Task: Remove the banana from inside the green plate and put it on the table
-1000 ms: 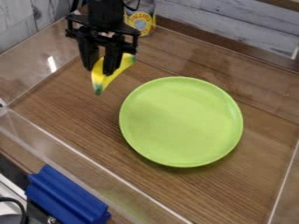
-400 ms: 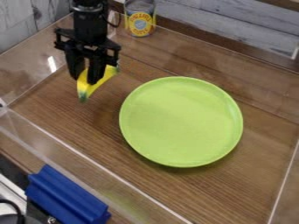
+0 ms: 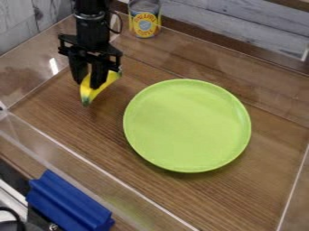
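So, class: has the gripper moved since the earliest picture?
Yes. The gripper, shut on the banana, has moved left and down, away from the green plate.

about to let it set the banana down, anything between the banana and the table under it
Nothing visible. The gripper holds the banana left of the green plate, its lower tip just over bare table. The can stands well behind it.

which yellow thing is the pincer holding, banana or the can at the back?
The banana: clamped in the pincer, hanging tip-down left of the green plate. The yellow-labelled can stands untouched at the back wall.
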### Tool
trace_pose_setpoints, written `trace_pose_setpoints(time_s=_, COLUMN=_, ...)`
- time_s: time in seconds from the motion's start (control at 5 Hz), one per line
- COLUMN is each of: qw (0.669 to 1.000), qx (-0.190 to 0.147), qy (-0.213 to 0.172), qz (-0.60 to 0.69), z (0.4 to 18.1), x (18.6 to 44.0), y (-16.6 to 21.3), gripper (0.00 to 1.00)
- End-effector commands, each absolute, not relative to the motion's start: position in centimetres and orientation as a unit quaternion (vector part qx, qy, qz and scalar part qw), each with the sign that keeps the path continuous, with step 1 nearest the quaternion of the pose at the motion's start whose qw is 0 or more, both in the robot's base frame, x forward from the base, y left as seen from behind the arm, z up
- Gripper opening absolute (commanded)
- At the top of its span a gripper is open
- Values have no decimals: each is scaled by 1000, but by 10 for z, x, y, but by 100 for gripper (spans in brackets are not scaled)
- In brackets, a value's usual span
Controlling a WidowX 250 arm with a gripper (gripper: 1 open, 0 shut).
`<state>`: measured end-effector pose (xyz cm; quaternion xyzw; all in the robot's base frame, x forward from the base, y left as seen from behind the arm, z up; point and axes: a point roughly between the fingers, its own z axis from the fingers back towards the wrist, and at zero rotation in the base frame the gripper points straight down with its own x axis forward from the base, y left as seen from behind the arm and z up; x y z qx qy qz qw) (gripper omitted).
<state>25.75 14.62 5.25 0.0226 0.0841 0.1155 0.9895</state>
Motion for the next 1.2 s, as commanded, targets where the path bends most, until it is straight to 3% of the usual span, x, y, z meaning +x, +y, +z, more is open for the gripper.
trace_pose_setpoints(time_s=0.0, qw=991, qx=32, qy=56, qz=120, z=61, x=268, y=158, gripper=100)
trace_pose_setpoints(time_s=1.0, qw=989, qx=-12, qy=58, qz=138, z=65, x=277, y=166, gripper=100)
